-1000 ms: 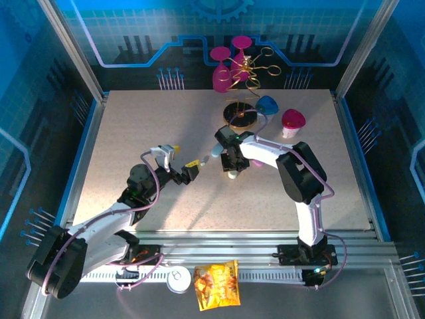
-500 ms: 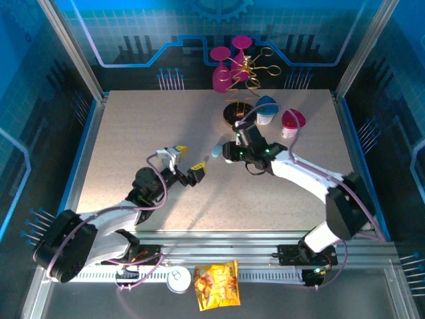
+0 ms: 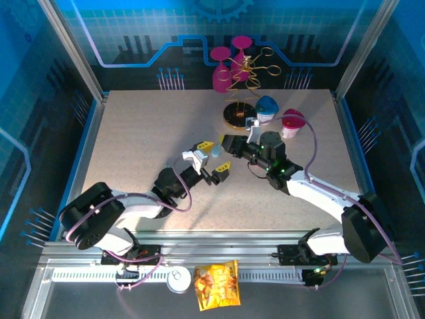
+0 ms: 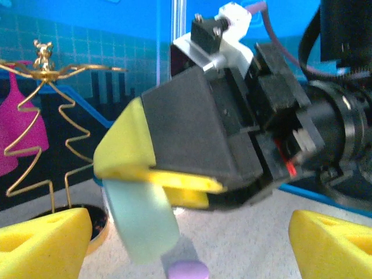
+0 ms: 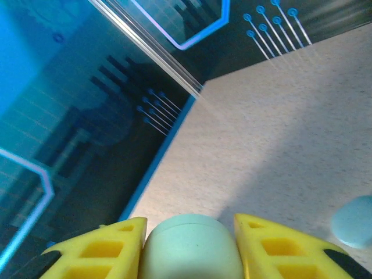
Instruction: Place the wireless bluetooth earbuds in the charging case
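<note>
My right gripper (image 3: 221,146) is shut on a pale blue-green pill-shaped charging case (image 3: 216,152) and holds it high above the table's middle. In the right wrist view the case (image 5: 192,251) fills the gap between my yellow fingers (image 5: 104,250). My left gripper (image 3: 216,157) stands open right beside it, one yellow fingertip on each side of the case. In the left wrist view the case (image 4: 142,224) hangs from the right gripper's fingers. A small lilac earbud (image 4: 187,270) lies on the table just below it. A pale blue pebble-like earbud (image 5: 356,222) lies on the table nearby.
A gold wire stand on a dark round base (image 3: 239,114) and magenta cones (image 3: 222,73) stand at the back. A blue cup (image 3: 267,106) and a pink one (image 3: 292,123) sit behind my right arm. A snack bag (image 3: 216,284) and a white disc (image 3: 179,280) lie off the table's near edge.
My left arm has reached forward and right until its fingers flank the case, and its jaws have narrowed a little. My right arm has lifted the case.
</note>
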